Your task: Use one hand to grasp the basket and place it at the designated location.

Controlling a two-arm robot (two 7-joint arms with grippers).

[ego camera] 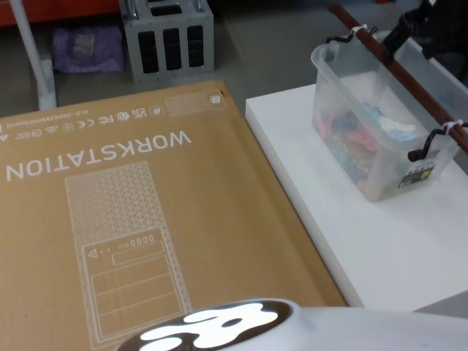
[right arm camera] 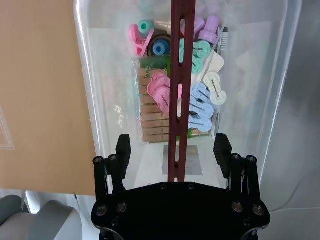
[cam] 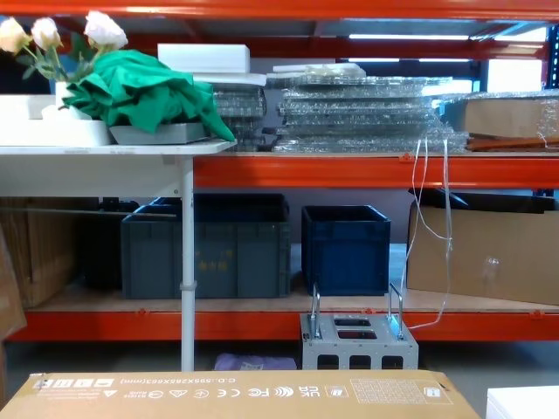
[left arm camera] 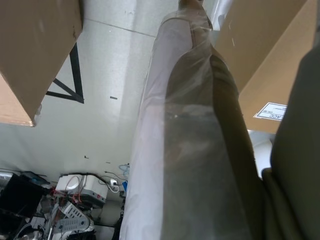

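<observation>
The basket [ego camera: 344, 110] is a translucent plastic tub on the white table at the right, with a reddish-brown slotted bar handle [ego camera: 398, 73] zip-tied across its top. It holds coloured clothes pegs and small items. My right gripper [ego camera: 402, 33] is black and hangs over the middle part of the handle. In the right wrist view the right gripper [right arm camera: 173, 150] is open. Its fingers [right arm camera: 123, 150] stand on either side of the handle [right arm camera: 180, 65] without touching it, above the basket [right arm camera: 100, 100].
A big cardboard box [ego camera: 146, 219] marked WORKSTATION lies left of the white table [ego camera: 409, 256]. A grey metal box [ego camera: 168, 36] with two handles stands on the floor beyond it, also in the chest view [cam: 358, 345]. Dark blue crates [cam: 345, 249] sit on the rack.
</observation>
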